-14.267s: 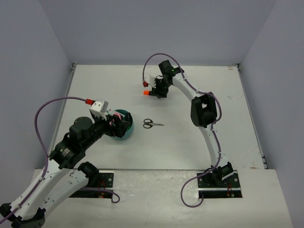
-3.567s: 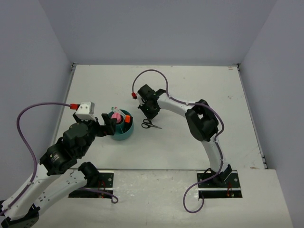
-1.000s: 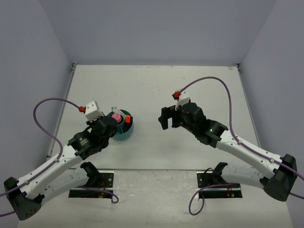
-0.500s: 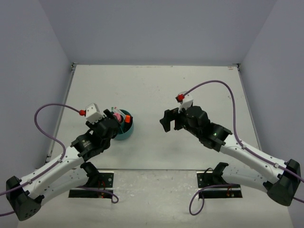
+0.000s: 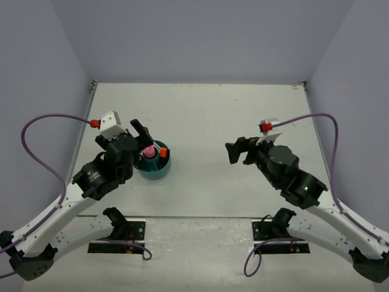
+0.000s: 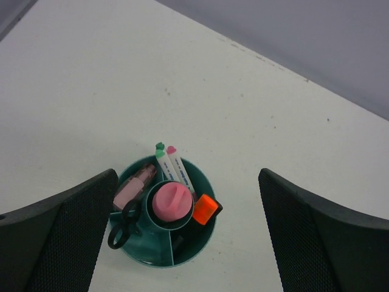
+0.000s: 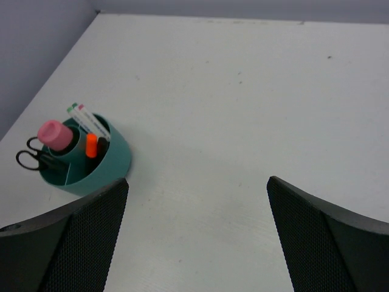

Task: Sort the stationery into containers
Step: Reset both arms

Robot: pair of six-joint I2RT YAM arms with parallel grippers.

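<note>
The teal organizer (image 7: 114, 159) sits on the table (image 5: 243, 109) left of centre, in the near half. All stationery in view stands inside it: pink tube (image 6: 172, 202) in the centre cup, black-handled scissors (image 6: 123, 222) blades-down in the left compartment, orange-capped highlighter (image 6: 205, 208) on the right, thin white pens (image 6: 172, 165) at the far side. The left gripper (image 6: 187, 176) hovers above the organizer, jaws spread wide, holding nothing. The right gripper (image 7: 197, 181) hangs well apart to the right, equally wide and empty. Handling estimate: the organizer is likely light, smooth plastic and prone to slide or tip if nudged, so take it across the rim wall. The pens and highlighter are stiff and slippery; grip across the barrel below the cap. Scissors: grip at the handle loops, the only exposed part.
</note>
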